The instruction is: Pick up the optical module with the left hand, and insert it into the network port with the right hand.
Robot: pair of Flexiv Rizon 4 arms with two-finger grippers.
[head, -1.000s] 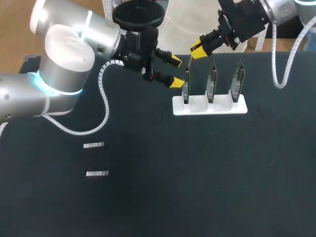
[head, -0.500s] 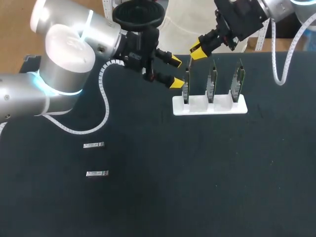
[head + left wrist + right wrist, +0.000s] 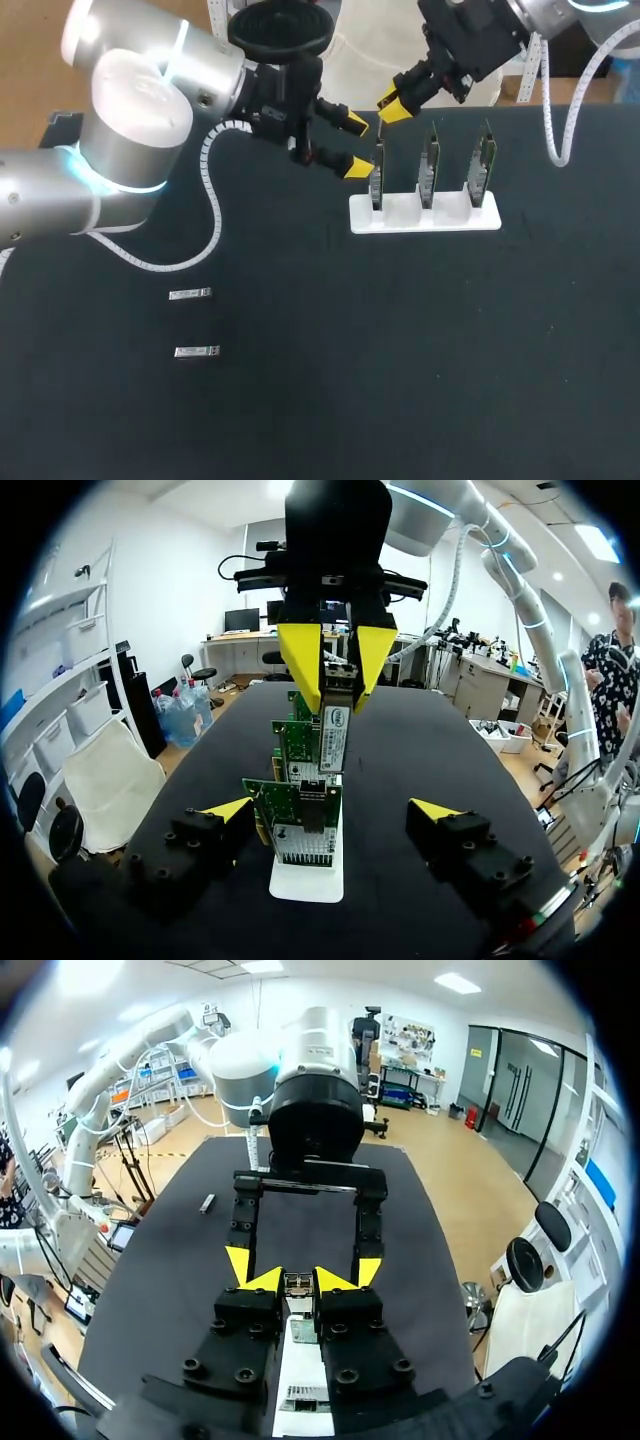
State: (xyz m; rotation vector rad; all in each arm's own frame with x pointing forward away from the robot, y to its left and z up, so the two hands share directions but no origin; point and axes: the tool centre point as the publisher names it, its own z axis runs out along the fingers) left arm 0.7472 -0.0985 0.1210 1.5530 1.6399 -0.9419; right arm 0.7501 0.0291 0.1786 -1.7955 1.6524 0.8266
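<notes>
My right gripper [image 3: 392, 104] hangs above the leftmost of three upright network cards [image 3: 377, 178], shut on a small metal optical module [image 3: 297, 1286] that points down toward the card. In the left wrist view that module [image 3: 334, 728] shows between the right gripper's yellow tips, just over the card's port end [image 3: 303, 825]. Beside the same card, my left gripper [image 3: 346, 143] stands open with nothing in it, one finger on each side of the card row [image 3: 330, 810]. Two more modules [image 3: 190, 294] [image 3: 197, 351] lie flat on the table at the left.
The cards stand in a white slotted holder [image 3: 425, 217] at the back middle of the black table. The other two cards [image 3: 429, 170] [image 3: 485, 165] are to the right of the first. A white cable [image 3: 552, 110] hangs from my right arm.
My right gripper has shifted a little to the left with the module, now nearer above the leftmost card. The left arm has kept still.
</notes>
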